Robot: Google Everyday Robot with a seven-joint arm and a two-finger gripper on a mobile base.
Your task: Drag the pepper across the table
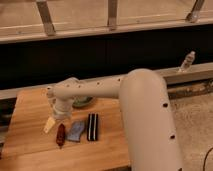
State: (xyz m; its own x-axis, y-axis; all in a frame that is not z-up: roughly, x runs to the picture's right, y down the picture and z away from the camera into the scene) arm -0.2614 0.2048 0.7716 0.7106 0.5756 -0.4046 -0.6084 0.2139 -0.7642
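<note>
The pepper (60,135) is a small dark red-brown chili lying on the light wooden table (30,107), near its front left part. My gripper (54,123) hangs at the end of the white arm, low over the table, just above and slightly left of the pepper's far end. I cannot tell if it touches the pepper. The arm reaches in from the right and hides part of the table behind it.
A blue-grey cloth-like piece (76,131) lies right beside the pepper. A black-and-white striped block (92,127) lies right of that. A greenish dish (84,102) sits behind the arm. A clear bottle (186,61) stands on the ledge at far right.
</note>
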